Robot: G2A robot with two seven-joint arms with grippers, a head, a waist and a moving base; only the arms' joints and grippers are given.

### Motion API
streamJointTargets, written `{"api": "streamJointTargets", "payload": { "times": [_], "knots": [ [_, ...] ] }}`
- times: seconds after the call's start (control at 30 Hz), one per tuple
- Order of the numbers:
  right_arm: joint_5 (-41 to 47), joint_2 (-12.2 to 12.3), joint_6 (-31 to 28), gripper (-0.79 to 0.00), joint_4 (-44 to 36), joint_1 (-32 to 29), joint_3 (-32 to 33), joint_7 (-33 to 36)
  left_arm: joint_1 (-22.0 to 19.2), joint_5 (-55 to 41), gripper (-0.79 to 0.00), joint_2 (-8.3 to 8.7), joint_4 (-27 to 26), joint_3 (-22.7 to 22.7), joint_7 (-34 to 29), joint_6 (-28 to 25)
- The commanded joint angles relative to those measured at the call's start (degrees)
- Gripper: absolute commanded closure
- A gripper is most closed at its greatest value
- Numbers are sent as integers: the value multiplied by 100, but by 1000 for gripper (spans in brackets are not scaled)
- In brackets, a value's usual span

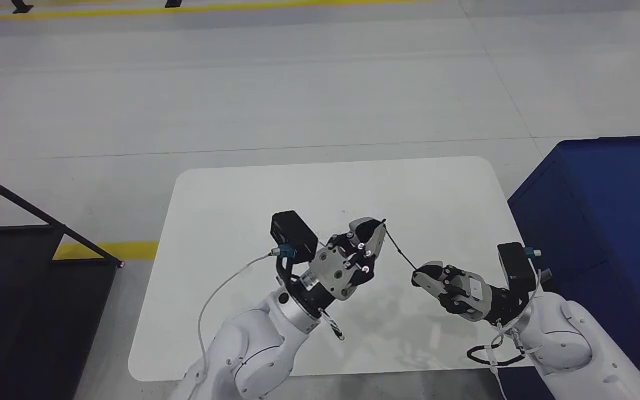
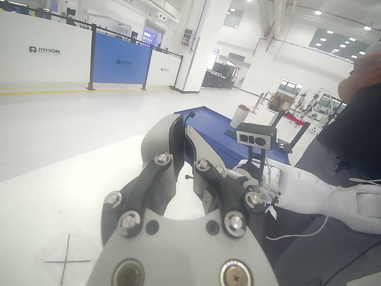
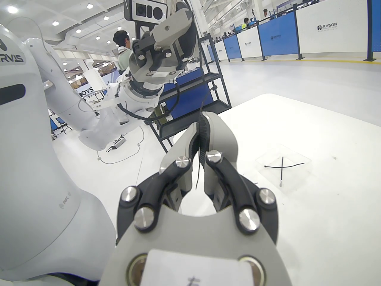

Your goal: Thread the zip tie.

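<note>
Two zip ties stretch between left claw (image 1: 373, 233) and right claw (image 1: 421, 275), gripped portions hidden.

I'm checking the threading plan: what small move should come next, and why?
Probably the left gripper should feed the end of its zip tie toward the head of the second tie poking from the right gripper. Both grippers are shut on zip ties, which run roughly straight between them above the table, so no loop is formed yet.
</note>
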Motion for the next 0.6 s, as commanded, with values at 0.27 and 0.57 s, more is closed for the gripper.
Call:
{"api": "streamJointTargets", "payload": {
  "times": [0.27, 0.57],
  "knots": [
    [0, 0, 0, 0, 0, 0, 0, 0, -126, -44, 0, -35, 120, 59, -72, 33],
    [0, 0, 0, 0, 0, 0, 0, 0, -134, -59, 0, -54, 160, 91, -133, 96]
  ]
}}
